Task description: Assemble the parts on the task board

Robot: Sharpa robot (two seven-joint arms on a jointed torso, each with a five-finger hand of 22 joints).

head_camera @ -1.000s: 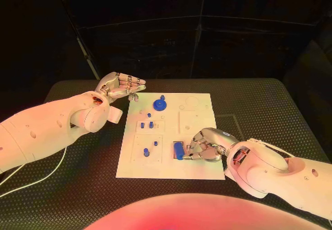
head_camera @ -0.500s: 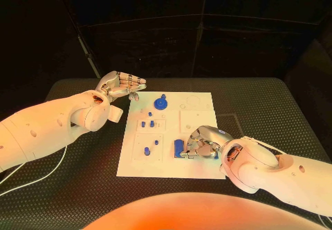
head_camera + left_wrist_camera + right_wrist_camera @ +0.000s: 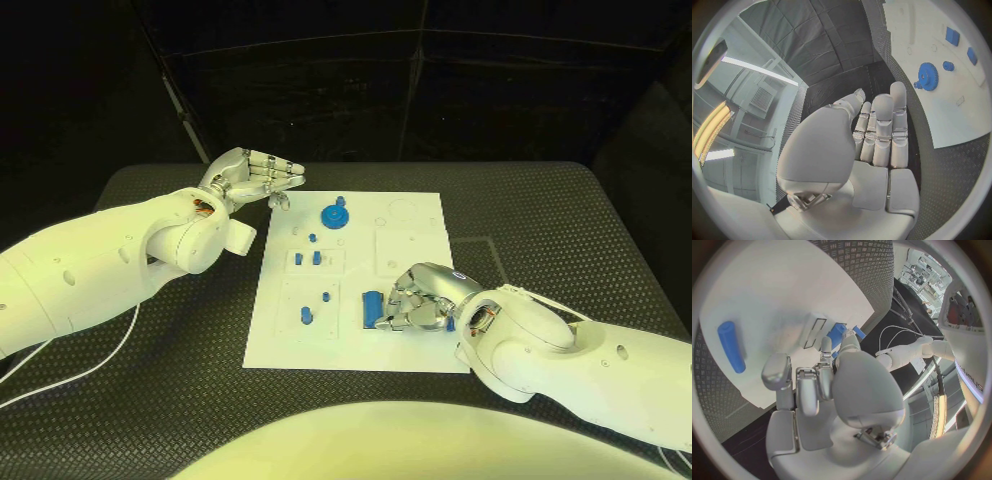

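Right hand (image 3: 418, 302) beside blue block (image 3: 374, 307) at near edge of board (image 3: 411, 350), block in its place. Left hand (image 3: 254, 178) held curled, empty, off board's far corner near gear (image 3: 335, 217). Next part should be kept upright, lowered slowly, grip not loosened until seated.

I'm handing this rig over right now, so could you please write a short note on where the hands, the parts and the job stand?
Right hand: on the task board, fingers bent just right of a long blue block at its near middle.
Left hand: raised beyond the board's far left corner, fingers curled in, holding nothing.
Parts: blue gear at the far edge, small blue pieces left of centre, a small blue peg near left.
Done: the long blue block is in its place; cannot tell which other parts are seated.
Left: the blue piece at the right edge is next; place it.
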